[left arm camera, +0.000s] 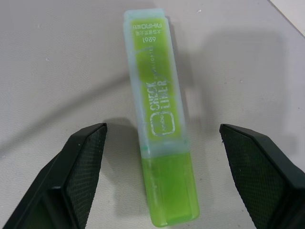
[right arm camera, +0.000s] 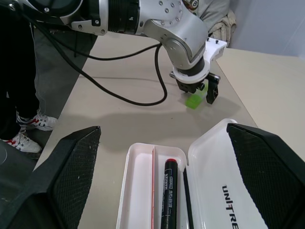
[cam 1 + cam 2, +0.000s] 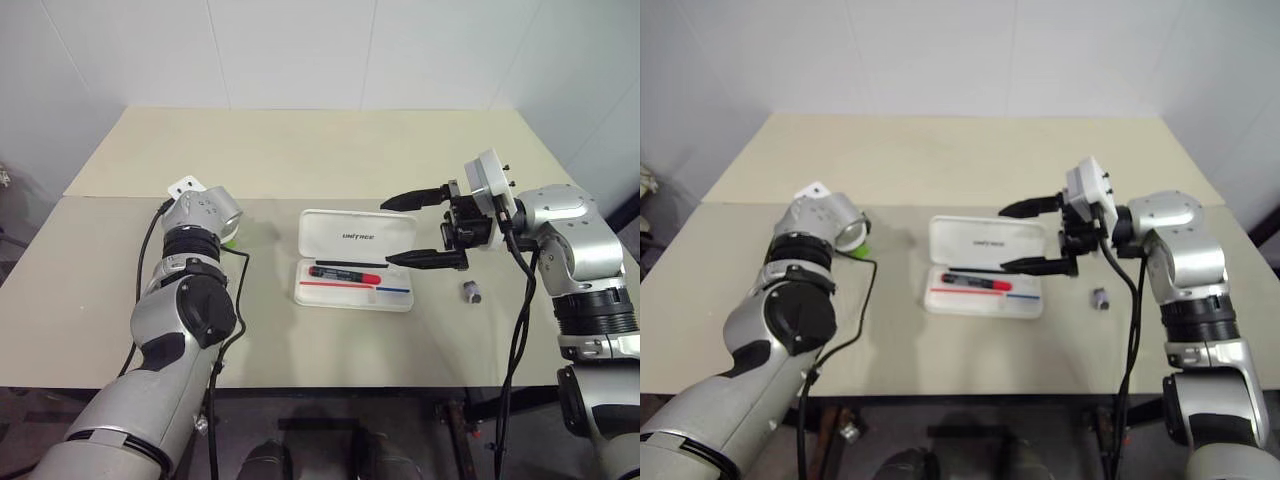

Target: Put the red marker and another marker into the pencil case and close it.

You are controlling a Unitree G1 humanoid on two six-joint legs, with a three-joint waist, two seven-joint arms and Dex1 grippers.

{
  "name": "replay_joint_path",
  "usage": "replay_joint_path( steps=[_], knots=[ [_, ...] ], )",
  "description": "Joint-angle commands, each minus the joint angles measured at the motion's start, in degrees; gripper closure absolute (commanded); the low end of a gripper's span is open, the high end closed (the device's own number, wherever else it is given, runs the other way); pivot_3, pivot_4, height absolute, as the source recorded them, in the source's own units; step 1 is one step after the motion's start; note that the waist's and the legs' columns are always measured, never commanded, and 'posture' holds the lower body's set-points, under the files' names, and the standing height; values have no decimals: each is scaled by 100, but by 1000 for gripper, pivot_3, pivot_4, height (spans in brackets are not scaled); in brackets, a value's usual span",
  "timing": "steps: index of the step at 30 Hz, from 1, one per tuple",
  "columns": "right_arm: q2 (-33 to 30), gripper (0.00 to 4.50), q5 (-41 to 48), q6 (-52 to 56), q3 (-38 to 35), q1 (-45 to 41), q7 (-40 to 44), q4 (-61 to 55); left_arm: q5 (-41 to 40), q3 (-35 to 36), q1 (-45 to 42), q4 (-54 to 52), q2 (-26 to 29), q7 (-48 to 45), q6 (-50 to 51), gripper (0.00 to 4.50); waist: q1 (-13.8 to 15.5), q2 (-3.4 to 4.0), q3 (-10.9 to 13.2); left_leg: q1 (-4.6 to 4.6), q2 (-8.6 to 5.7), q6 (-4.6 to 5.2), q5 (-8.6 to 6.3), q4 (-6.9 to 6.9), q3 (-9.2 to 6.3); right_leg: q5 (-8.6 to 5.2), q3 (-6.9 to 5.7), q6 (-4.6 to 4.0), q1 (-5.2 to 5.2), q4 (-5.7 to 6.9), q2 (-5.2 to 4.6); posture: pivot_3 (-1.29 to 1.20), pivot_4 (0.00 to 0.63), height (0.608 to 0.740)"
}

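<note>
- We see the left gripper spread wide astride the green highlighter, bare table either side.
- The right gripper hangs spread above the open pencil case, which holds the red marker.

Pencil case: white hard plastic, smooth with a slight gloss. Red marker: smooth plastic barrel, glossy cap. Highlighter: translucent light-green plastic, glossy, with a frosted sleeve over the barrel. Left gripper: black fingers carry matt pads with a fine woven-grid texture. Worktop: beige, matt and smooth. Arm housings: silver-grey with a satin sheen.
</note>
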Motion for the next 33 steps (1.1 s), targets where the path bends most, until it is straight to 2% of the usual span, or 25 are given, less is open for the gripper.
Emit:
replay_joint_path(
  steps=[1,5,11,12,19,22,25,28,33],
  knots=[
    [-109,0,158,44,-254,8,-56,-247,-230,-43,-137,153,94,-60,-229,483,-1,0,0,3,0,0,0,0,1,0,1,0,2,2,-1,0,150,740],
    [-117,0,180,55,-264,20,-85,-276,-279,-124,-164,261,126,-4,-339,1381,4,0,0,6,-1,-1,3,0,1,2,1,-2,2,7,-3,0,150,740],
    [-125,0,216,78,-259,-7,-114,-298,-415,-180,-157,342,167,27,-342,3341,2,-2,-1,8,-4,1,6,0,2,5,1,-3,5,7,-9,0,150,740],
    [-121,0,218,78,-253,-16,-117,-302,-427,-198,-153,336,174,12,-351,3439,2,-1,-1,8,-4,2,5,0,2,5,1,-2,5,7,-10,0,150,740],
    [-83,0,213,60,-212,-81,-118,-262,-345,-512,-134,152,262,-261,-355,3439,1,-2,-1,7,-4,2,5,0,3,5,0,-2,5,4,-7,0,150,740],
    [-77,0,210,50,-209,-56,-120,-266,-50,-1111,-21,-286,382,-1031,-291,3439,-1,-2,-1,3,-2,0,3,0,4,5,-1,-2,4,-3,-3,0,150,740],
    [-88,0,193,11,-217,-30,-107,-222,209,-1987,351,-1265,527,-2266,32,3439,-35,-2,-1,-3,0,-3,1,-1,5,5,-1,-2,1,-11,5,0,150,740],
    [-90,0,170,-33,-229,-16,-112,-163,83,-2604,1109,-2899,762,-3410,570,3439,-89,-1,-1,-2,4,-4,-1,-4,12,4,2,-3,-1,-13,10,0,150,740],
    [-67,0,135,-151,-228,1,-124,-50,-568,-2949,2167,-5117,1374,-5280,1164,3439,-139,-2,-1,-2,8,-4,-1,-2,17,4,7,-3,-4,-10,10,0,150,740]
  ],
)
